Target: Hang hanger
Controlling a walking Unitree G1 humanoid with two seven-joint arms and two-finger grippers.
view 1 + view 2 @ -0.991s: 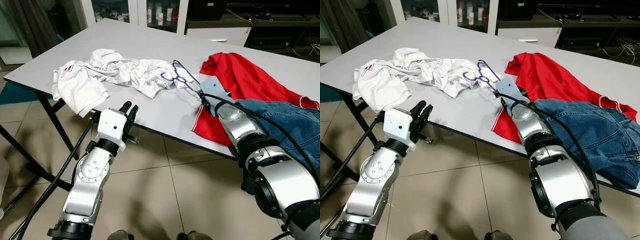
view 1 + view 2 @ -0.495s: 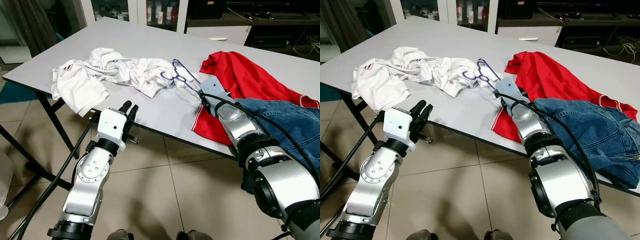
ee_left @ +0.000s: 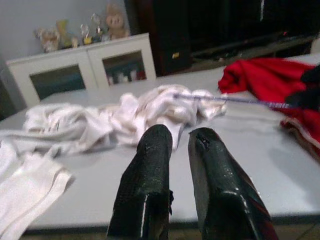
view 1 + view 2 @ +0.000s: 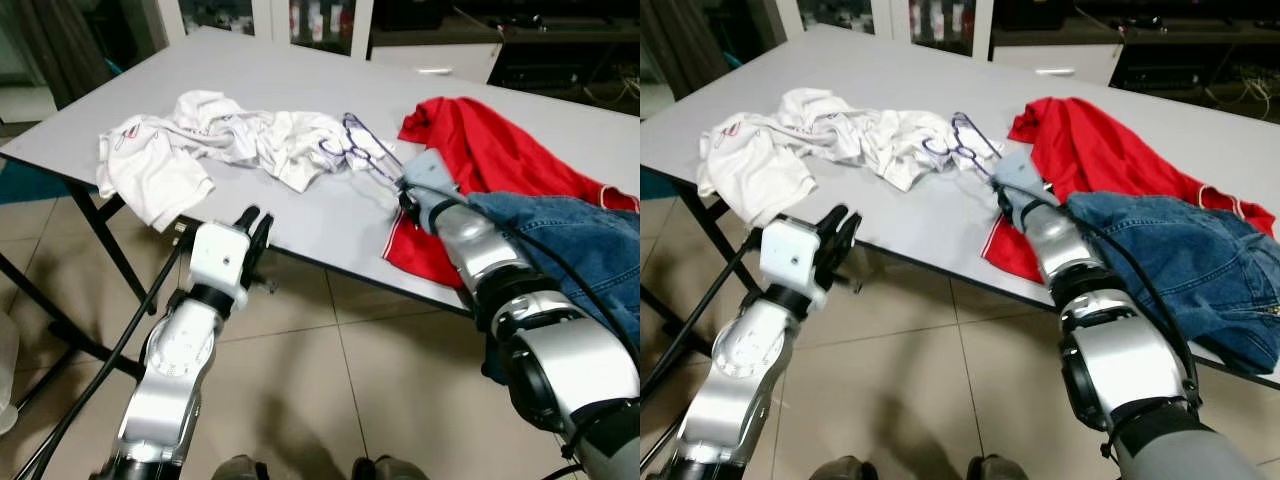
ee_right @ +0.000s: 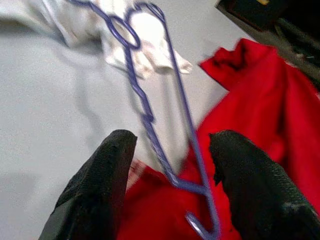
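Note:
A purple wire hanger (image 4: 362, 155) lies on the grey table (image 4: 300, 80), its hook resting on the crumpled white clothes (image 4: 200, 140). My right gripper (image 5: 172, 145) is low over the table by the red garment (image 4: 480, 150), open, with one end of the hanger running between its two fingers. The fingers do not visibly press on the wire. My left gripper (image 4: 255, 217) is held above and just in front of the table's front edge, fingers nearly together with nothing between them, pointing at the white clothes (image 3: 100, 120).
A blue denim jacket (image 4: 570, 240) lies over the red garment at the table's right. Black table legs (image 4: 100, 250) stand at the left on the tiled floor. White cabinets (image 3: 80, 70) and dark shelving stand behind the table.
The head view has shifted slightly and blurred. Both arms keep about the same places relative to the table and the hanger.

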